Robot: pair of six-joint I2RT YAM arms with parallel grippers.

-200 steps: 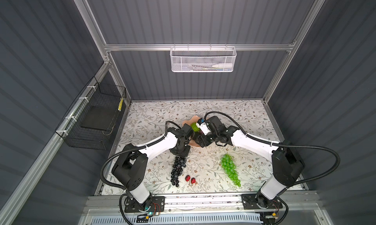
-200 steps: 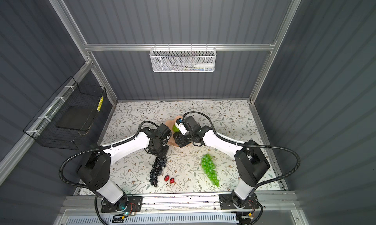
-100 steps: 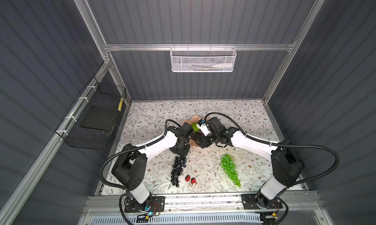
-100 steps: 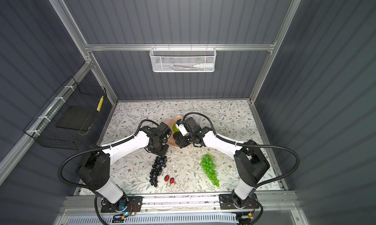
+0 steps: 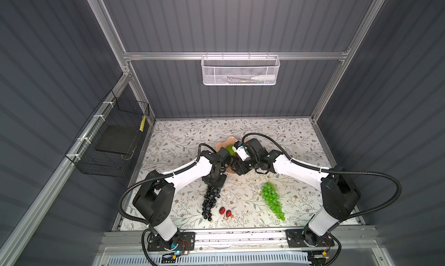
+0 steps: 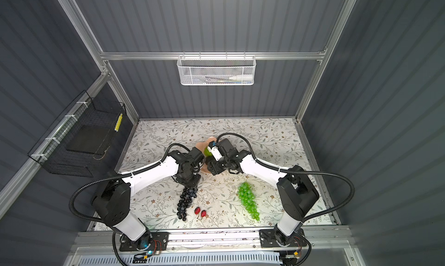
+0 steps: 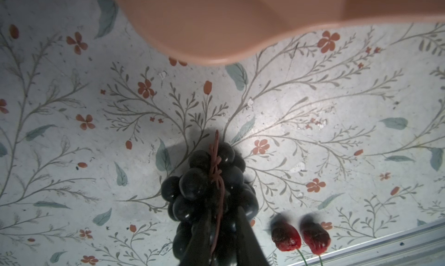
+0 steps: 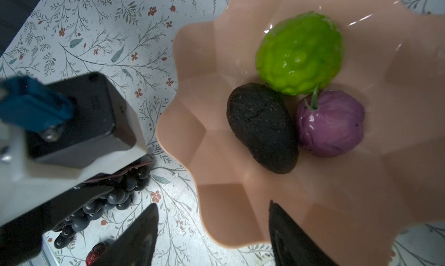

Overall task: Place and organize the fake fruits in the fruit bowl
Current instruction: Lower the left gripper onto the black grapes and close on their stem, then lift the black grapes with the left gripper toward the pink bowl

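Left gripper (image 7: 221, 216) jaws nip only the stem end of the dark grape bunch (image 5: 210, 202) beside the fruit bowl (image 8: 216, 122), so it may slip or snag the rim under the open-jawed right gripper (image 8: 212, 204).

You had no readable text, number or brand in any view. The yellow tag (image 5: 143, 123) on the black basket (image 5: 106, 142) carried dark marks, too small to make out. The white tube (image 5: 262, 78) in the mesh basket (image 5: 239, 71) showed no legible label. In the right wrist view the black block (image 8: 79, 113) had faint raised marks on its face, too blurred to read. Nothing was printed on the floral mat (image 5: 277, 137) but its pattern.
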